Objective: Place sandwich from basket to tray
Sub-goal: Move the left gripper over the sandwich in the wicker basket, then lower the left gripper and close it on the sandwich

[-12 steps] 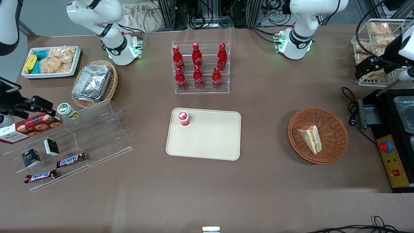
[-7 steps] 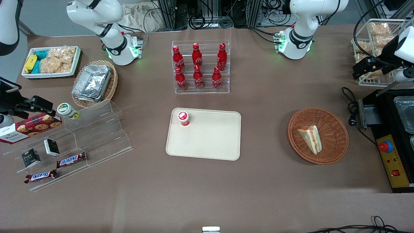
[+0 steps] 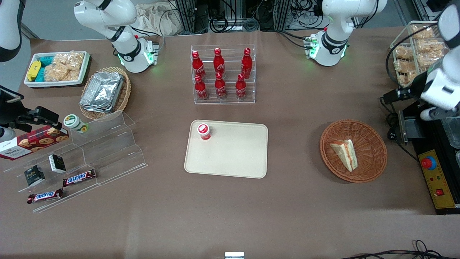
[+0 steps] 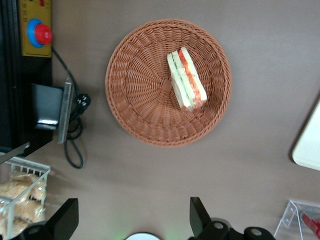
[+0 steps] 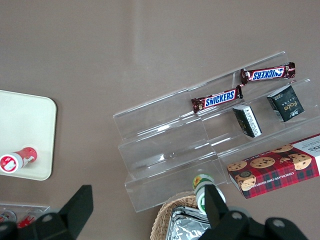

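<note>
The sandwich (image 3: 345,154) is a pale wedge with an orange-red and green stripe. It lies in the round orange-brown wicker basket (image 3: 325,140) toward the working arm's end of the table. Both show in the left wrist view, the sandwich (image 4: 186,79) in the basket (image 4: 135,75). The cream tray (image 3: 233,158) lies mid-table; its corner shows in the left wrist view (image 4: 310,145). My left gripper (image 3: 387,97) hangs above the table, farther from the front camera than the basket and beside its outer rim. It is open wide and empty (image 4: 132,215).
A small red-capped cup (image 3: 204,131) stands on a corner of the tray. A black machine with a red button (image 3: 428,162) and its cable (image 3: 390,118) lie beside the basket. A wire rack of snacks (image 3: 413,54) and a rack of red bottles (image 3: 222,73) stand farther back.
My left arm has swung and its gripper has come nearer to the front camera, closer to the basket. The sandwich, basket and tray have not moved.
</note>
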Controlling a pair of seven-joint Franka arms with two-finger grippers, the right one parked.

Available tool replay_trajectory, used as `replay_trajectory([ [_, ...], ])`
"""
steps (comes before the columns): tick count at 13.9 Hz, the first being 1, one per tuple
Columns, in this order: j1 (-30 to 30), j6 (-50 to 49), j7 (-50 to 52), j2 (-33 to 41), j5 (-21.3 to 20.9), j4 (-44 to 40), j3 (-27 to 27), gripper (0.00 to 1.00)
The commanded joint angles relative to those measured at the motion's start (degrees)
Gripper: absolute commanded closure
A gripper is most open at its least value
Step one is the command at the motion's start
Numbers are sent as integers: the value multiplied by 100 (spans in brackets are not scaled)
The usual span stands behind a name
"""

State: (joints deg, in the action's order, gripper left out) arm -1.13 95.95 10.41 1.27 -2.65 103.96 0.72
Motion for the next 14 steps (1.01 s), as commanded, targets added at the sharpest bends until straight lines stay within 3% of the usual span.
replay_trajectory([
  [1, 16, 510, 503, -670, -96, -78, 7, 0],
  [8, 69, 2346, 1277, -2059, 36, 194, 33, 0],
  [14, 341, 3270, 1674, -2658, 36, 457, 42, 0],
])
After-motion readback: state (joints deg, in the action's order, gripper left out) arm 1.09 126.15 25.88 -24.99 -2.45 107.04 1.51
